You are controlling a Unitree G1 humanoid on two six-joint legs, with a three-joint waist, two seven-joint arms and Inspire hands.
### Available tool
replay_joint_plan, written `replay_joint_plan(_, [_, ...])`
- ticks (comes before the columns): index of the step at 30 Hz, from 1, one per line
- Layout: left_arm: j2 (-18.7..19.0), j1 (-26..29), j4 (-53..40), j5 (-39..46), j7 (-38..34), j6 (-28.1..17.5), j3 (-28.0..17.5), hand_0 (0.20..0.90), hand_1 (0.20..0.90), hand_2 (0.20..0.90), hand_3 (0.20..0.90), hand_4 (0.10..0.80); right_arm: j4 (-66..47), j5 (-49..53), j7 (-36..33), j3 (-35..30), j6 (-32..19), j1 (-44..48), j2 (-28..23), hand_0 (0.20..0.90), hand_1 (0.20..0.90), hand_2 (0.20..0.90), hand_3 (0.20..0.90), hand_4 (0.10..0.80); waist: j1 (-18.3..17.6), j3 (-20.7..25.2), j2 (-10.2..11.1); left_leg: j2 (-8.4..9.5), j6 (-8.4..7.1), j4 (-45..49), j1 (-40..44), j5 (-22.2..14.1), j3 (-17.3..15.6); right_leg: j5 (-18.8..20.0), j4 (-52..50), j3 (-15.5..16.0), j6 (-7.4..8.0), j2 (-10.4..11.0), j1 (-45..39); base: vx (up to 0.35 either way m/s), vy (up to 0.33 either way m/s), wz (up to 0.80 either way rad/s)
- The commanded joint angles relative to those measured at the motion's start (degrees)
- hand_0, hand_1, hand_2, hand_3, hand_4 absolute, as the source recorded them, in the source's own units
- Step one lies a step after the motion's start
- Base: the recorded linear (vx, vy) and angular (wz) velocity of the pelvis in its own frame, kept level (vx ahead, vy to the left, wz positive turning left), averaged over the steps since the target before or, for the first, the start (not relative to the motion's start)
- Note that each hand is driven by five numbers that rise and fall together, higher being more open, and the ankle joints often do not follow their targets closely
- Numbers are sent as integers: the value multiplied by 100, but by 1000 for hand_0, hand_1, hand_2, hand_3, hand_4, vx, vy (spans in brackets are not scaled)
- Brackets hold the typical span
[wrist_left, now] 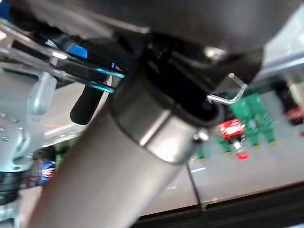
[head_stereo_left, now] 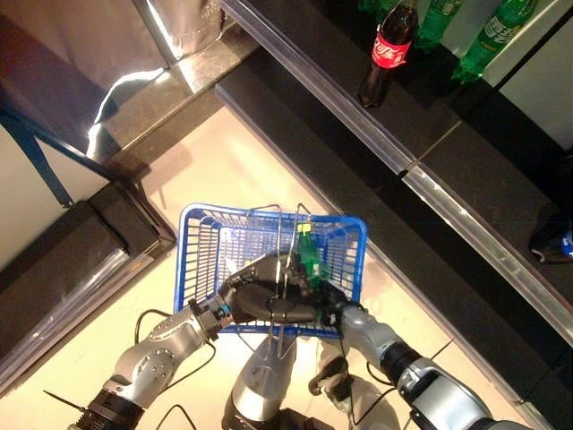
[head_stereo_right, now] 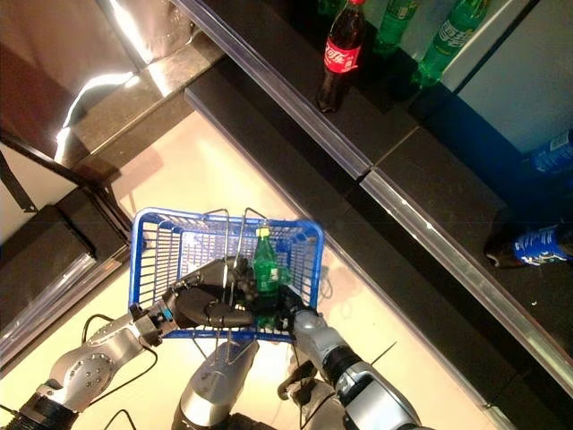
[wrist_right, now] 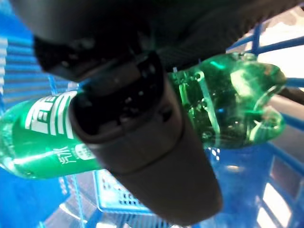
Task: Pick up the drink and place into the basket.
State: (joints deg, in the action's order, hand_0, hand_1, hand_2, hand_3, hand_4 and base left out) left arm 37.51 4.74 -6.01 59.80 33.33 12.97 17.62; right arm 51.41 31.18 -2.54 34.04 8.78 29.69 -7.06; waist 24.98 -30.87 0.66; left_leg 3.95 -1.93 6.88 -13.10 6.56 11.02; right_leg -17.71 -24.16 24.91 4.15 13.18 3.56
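A green drink bottle is held roughly level inside the blue wire basket, near its right wall. My right hand is shut on the bottle's lower part. In the right wrist view its fingers wrap across the green bottle, with the basket's blue mesh behind. My left hand reaches in from the lower left at the basket's near rim, curled round the basket's thin metal handles. The bottle's base is hidden behind my hands.
A dark shelf runs diagonally across the upper right, carrying a red-labelled cola bottle and green bottles. A blue-labelled bottle stands on the same shelf at the right. A dark low cabinet stands at the left.
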Motion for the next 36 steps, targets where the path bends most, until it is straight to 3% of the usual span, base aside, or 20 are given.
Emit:
replay_joint_plan(1, [-945,1097,-2453,829,1393,-879,26,300,300,300,200,100,37,1008,750,133,-56,585,286,300,300,300,200,100,-77,703,-465,77,71,230,103,-257,301,1234,550,32,-42,62,-117,0,0,0])
replay_joint_plan(7, [-851,1057,-2409,993,1487,-781,-107,300,300,300,200,100,276,2939,1155,-723,88,683,322,300,300,300,200,100,-42,715,-474,83,93,246,134,-281,302,1213,508,75,-39,82,-160,24,6,2])
replay_joint_plan(13, [-792,990,-2449,1193,1535,-644,-323,300,300,300,200,100,335,3862,1083,-1272,113,779,288,300,300,300,200,100,-23,720,-467,93,122,257,136,-308,287,1217,439,94,-14,115,-121,9,5,2])
replay_joint_plan(14, [-787,980,-2440,1221,1541,-626,-351,300,300,300,200,100,351,3942,1043,-1362,97,784,295,324,324,324,227,127,-23,728,-459,91,126,263,142,-319,273,1217,442,97,-8,121,-133,30,11,2])
replay_joint_plan(16, [-800,964,-2432,1254,1534,-597,-386,300,300,300,200,100,388,4066,857,-1503,-29,784,314,660,660,660,620,520,-26,742,-450,93,139,270,152,-332,245,1223,430,100,8,141,-136,17,9,1])
replay_joint_plan(17, [-803,955,-2431,1265,1540,-588,-405,300,300,300,200,100,396,4048,792,-1549,-59,780,319,900,900,900,900,800,-27,746,-446,93,144,273,152,-337,232,1224,423,101,14,149,-131,0,0,0])
replay_joint_plan(27, [-885,836,-2492,1314,1380,-552,-473,300,300,300,200,100,249,3812,441,-1623,-322,581,315,900,900,900,900,800,-58,742,-375,39,163,330,194,-388,72,1231,345,105,61,214,-154,19,2,0])
replay_joint_plan(36, [-989,467,-2463,1226,1296,-581,-641,300,300,300,200,100,-1111,3883,233,-1384,-842,-180,335,900,900,900,900,800,-161,726,-219,-58,144,380,217,-423,-53,1227,318,68,72,188,-170,32,-19,-1])
